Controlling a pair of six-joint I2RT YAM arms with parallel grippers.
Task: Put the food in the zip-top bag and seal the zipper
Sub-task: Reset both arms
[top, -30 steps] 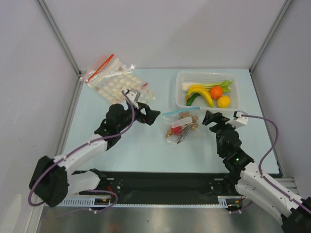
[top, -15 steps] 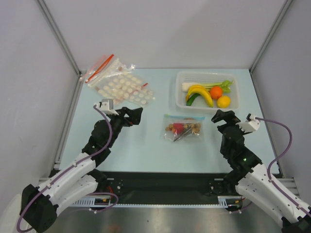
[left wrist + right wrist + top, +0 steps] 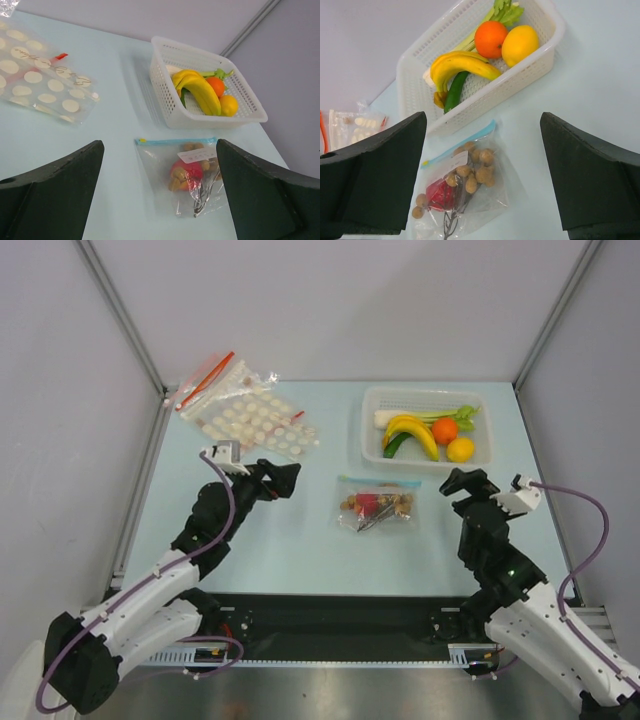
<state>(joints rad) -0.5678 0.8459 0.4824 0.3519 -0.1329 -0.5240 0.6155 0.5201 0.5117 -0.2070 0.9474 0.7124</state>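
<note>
Sitting inside the zip-top bag [image 3: 150, 160], the food [image 3: 187, 170] looks sealed behind the zipper [image 3: 175, 142]. Left claw [image 3: 283, 478] and right claw [image 3: 465, 482] gape, empty.

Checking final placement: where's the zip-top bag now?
In the top view, the zip-top bag lies flat near the table's centre, just below the white basket.

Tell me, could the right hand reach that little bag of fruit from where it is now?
Probably yes: the right hand is open, the bag lies flat just beside it, and nothing stands between them on the table.
</note>
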